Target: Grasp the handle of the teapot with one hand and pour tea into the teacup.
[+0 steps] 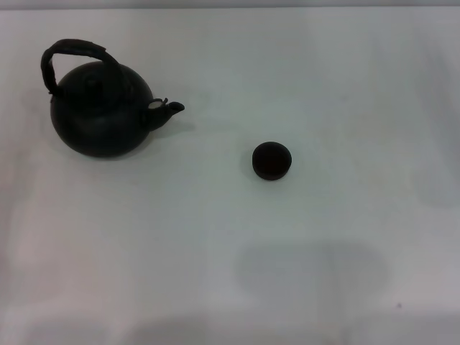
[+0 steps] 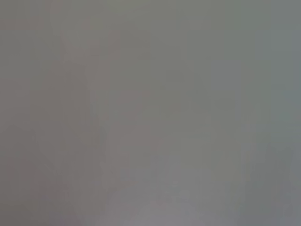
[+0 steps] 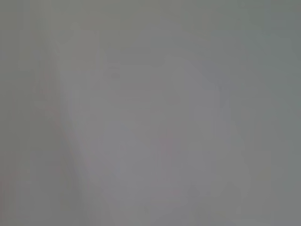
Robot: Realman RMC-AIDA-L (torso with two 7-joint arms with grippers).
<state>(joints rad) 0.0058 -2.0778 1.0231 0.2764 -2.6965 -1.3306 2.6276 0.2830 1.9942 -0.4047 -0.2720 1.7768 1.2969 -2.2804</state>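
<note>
Teapot (image 1: 100, 115) upright, teacup (image 1: 272, 159) well apart

A plain white surface (image 1: 323, 72) carries two items: a black teapot (image 1: 100, 118) upright at upper left of the frame, and a small dark teacup (image 1: 272, 159) well apart near centre.

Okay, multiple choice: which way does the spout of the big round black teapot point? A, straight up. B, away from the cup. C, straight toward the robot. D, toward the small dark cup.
D: in the head view the short spout of the large round matte black teapot juts to the robot's right, the side where the tiny round dark handleless teacup sits apart on the white table.
</note>
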